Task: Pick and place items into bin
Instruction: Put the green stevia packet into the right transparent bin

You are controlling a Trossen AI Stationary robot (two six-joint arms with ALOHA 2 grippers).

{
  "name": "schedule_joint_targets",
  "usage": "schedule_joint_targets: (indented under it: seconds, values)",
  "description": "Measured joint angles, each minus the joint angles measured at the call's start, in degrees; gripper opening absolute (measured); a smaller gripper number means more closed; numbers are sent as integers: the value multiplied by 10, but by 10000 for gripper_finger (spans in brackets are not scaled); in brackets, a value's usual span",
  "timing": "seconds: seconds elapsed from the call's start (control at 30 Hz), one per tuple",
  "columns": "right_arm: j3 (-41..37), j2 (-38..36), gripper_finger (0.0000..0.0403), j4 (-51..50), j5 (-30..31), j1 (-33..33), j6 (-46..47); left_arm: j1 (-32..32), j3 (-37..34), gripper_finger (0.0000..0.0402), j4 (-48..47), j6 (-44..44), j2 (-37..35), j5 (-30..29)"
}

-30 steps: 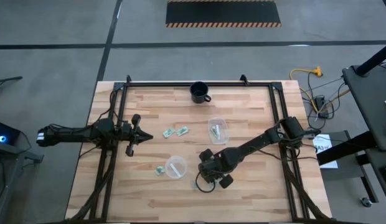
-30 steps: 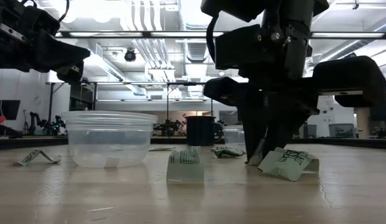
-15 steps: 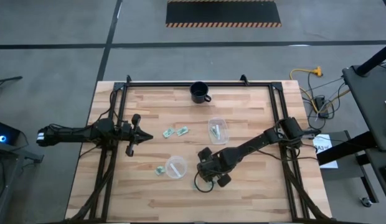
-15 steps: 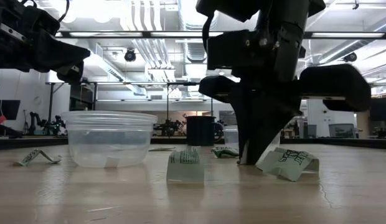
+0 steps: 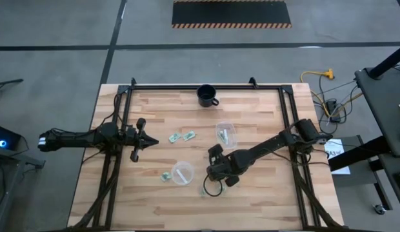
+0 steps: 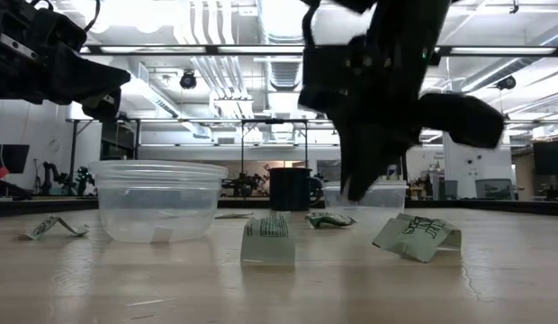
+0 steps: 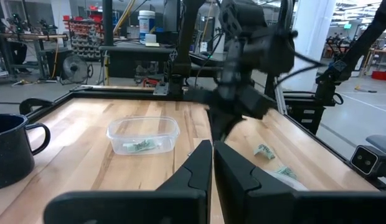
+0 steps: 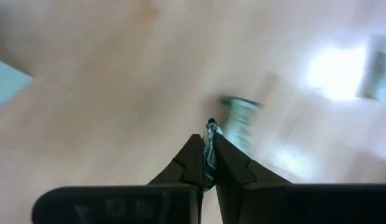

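Small green-and-white wrapped packets lie flat on the wooden table: two (image 5: 187, 136) (image 5: 173, 139) near the middle, one (image 5: 166, 176) beside the round clear bowl (image 5: 182, 173), and two (image 6: 268, 241) (image 6: 416, 236) toward the near edge. One packet (image 7: 142, 145) lies inside the clear rectangular bin (image 5: 226, 134). My right gripper (image 5: 213, 173) hovers above the table just right of the round bowl, shut on a packet (image 8: 210, 134). My left gripper (image 5: 137, 138) waits shut over the table's left part. My right gripper pinches one small packet by its edge (image 8: 210, 149) between its two fingers. The packet stands out past the fingertips and is lifted clear of the table, as the low view shows the fingers (image 6: 351, 189) off the wood.
A black mug (image 5: 207, 95) stands by the far edge. The round bowl (image 6: 156, 200) sits left of my right gripper. A cable loop (image 5: 210, 190) hangs below the right wrist. Bare wood lies along the near edge and in the right part of the table.
My right gripper has risen off the table near the packets at the near edge, tipped, and drifted a little toward the far edge. The packets left on the table have stayed where they were.
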Motion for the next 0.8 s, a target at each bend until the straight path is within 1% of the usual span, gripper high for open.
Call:
schedule_joint_targets:
  seconds: [0.17,0.4,0.5,0.63,0.8]
  values:
    - [-4,-46,9,-7,72,-1,31,0,0,0,0,0,0,0]
    - [-23,-84,13,-15,133,-8,94,0,0,0,0,0,0,0]
    - [-35,-89,13,-15,164,-15,123,0,0,0,0,0,0,0]
    - [-45,-89,14,-14,222,-25,141,0,0,0,1,0,0,0]
    - [-63,-89,15,-14,244,-50,151,0,0,0,0,0,0,0]
